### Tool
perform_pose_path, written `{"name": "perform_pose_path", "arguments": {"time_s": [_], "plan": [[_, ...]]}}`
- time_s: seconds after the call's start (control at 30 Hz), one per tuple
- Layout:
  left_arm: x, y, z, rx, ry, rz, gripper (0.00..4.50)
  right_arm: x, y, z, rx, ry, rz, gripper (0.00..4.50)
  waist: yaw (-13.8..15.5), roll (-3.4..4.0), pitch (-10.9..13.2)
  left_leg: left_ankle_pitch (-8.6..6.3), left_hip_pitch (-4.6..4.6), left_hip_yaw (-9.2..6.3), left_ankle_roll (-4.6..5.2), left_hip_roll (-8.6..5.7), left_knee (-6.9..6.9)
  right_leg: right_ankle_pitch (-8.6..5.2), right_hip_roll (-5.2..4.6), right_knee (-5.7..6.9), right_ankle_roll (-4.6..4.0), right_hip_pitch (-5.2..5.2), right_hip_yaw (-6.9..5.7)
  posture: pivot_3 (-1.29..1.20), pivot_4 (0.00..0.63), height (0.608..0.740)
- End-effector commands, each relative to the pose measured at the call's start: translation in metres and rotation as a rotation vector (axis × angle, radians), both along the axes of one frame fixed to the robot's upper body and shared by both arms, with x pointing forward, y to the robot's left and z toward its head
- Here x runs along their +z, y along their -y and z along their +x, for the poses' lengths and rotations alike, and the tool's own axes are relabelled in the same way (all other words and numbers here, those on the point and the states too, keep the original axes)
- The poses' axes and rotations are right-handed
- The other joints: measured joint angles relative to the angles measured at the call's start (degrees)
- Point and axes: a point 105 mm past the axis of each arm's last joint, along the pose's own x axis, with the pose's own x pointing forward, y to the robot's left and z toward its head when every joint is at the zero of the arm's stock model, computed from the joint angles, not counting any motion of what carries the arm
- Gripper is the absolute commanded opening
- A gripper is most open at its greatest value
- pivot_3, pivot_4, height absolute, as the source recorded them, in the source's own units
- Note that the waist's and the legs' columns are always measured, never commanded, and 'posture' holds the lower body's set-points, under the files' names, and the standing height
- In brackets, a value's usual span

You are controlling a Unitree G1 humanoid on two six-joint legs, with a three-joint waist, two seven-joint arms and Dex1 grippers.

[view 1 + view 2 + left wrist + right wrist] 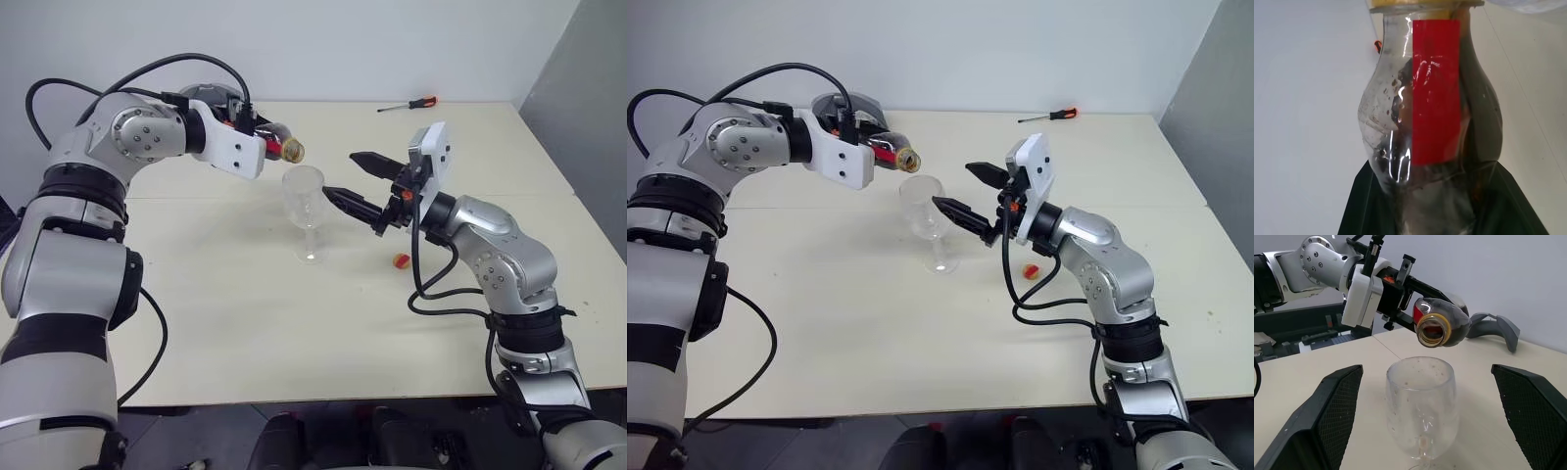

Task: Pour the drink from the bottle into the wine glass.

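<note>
My left gripper (pixel 253 133) is shut on the bottle (pixel 277 140), holding it tipped on its side with the uncapped mouth just above the rim of the wine glass (pixel 306 211). The drink (pixel 1457 326) is dark and lies inside the bottle's body, behind the red label (pixel 1435 93). The wine glass stands upright on the table (pixel 245 323), with a few droplets on its bowl (pixel 1421 404) and no liquid showing in it. To the glass's right my right gripper (pixel 340 174) is open. Its fingers (pixel 1327 416) are spread wide on either side of the glass, apart from it.
A small red and yellow cap (pixel 401 260) lies on the table below my right gripper. A red-handled screwdriver (pixel 409 104) lies at the far edge. A grey curved object (pixel 1494 326) sits behind the bottle. The table's near half is bare.
</note>
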Motion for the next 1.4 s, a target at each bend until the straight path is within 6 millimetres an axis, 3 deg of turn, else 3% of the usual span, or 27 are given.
{"name": "perform_pose_path", "arguments": {"time_s": [0.03,1.4], "plan": [[0.0301,0.003,-0.0057,-0.029,0.091,-0.002,1.24,0.0154,0.0002,-0.0045,0.015,0.066,0.025,4.5,0.0,0.0,0.0,0.0,0.0,0.0,0.0,0.0,0.0,0.0,0.0,0.0,0.0,0.0,0.0,0.0,0.15,0.74],[0.0368,0.0,-0.0089,-0.039,0.14,0.089,1.24,0.0085,0.0006,-0.0025,0.017,0.075,0.013,4.5,-0.04,0.0,0.0,0.01,0.01,0.03,-0.01,0.0,0.02,0.0,-0.01,0.04,0.0,-0.02,0.01,0.0,0.15,0.74]]}}
